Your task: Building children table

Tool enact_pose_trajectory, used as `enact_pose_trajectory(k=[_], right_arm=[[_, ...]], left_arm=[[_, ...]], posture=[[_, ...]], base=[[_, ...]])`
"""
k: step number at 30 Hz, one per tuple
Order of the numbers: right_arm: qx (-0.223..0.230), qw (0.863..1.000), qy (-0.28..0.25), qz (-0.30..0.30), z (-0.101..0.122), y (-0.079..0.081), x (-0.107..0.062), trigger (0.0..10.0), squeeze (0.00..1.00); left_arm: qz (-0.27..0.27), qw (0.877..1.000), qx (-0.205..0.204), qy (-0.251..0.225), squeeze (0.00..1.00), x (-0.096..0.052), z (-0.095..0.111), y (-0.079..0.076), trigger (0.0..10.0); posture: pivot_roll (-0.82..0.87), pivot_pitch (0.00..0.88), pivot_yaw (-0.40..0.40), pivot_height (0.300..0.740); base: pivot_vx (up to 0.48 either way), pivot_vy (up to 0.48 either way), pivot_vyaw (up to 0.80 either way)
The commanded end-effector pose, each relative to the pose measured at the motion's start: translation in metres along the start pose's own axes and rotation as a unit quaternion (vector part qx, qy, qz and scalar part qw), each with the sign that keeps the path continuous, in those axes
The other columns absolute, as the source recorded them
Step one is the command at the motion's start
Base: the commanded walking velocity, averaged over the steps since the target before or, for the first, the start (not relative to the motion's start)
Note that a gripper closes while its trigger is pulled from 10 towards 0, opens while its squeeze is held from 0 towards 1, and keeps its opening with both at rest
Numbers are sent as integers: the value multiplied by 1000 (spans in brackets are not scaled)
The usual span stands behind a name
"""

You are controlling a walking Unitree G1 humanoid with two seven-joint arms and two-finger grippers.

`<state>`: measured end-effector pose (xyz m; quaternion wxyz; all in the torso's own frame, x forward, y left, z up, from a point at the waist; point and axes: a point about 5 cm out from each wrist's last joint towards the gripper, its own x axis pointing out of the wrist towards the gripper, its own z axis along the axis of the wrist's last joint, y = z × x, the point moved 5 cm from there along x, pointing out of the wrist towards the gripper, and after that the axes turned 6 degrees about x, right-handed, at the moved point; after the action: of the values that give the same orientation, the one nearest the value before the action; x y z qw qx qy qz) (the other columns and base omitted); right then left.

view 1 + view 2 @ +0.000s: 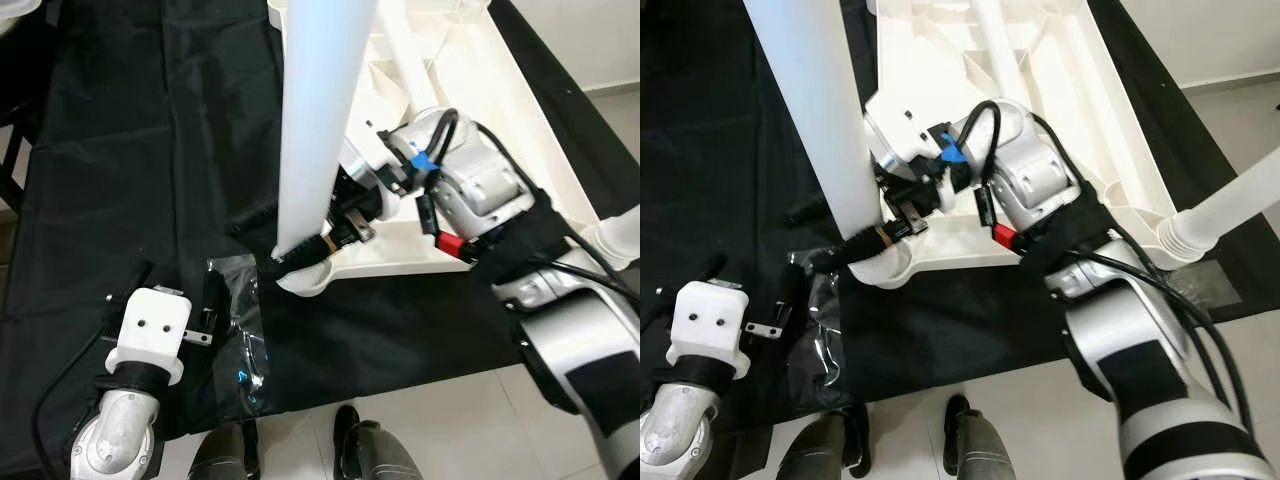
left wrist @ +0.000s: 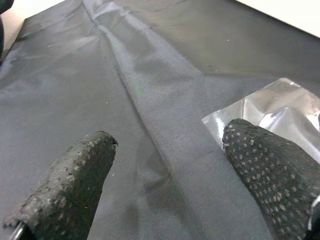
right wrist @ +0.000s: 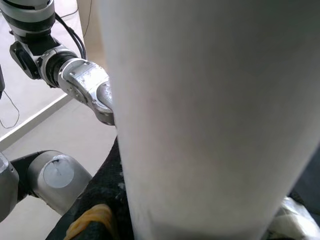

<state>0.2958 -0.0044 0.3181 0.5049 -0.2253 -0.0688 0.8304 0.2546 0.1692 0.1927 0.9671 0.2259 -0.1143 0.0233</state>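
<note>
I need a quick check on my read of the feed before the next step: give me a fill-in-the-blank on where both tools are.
1. The right tool is closed on the white table ____.
2. That part stands in a corner socket of the upturned white ____.
3. The left tool, fingers open, hovers over the ____ cloth.
4. Beside it lies a clear plastic ____.

Missing words: leg; tabletop; black; bag
</note>
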Motion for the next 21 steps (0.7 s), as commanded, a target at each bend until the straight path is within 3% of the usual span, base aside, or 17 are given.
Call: enact_pose_trajectory(k=[1, 10, 21], right_arm=[[-1, 1000, 10, 16, -3, 2, 2, 10000, 0], [15, 1000, 18, 2, -9, 1, -10, 10000, 0], [23, 999, 24, 4, -13, 3, -12, 10000, 0]], left_arm=[[-8, 1000, 7, 13, 0, -4, -6, -4, 10000], [-4, 1000, 4, 10, 0, -5, -4, -4, 10000], [-5, 1000, -4, 5, 0, -5, -1, -5, 10000]], posture=[[40, 407, -73, 740], [40, 417, -76, 740], [32, 420, -78, 740]], base=[[0, 0, 0], [0, 0, 0], [0, 0, 0]])
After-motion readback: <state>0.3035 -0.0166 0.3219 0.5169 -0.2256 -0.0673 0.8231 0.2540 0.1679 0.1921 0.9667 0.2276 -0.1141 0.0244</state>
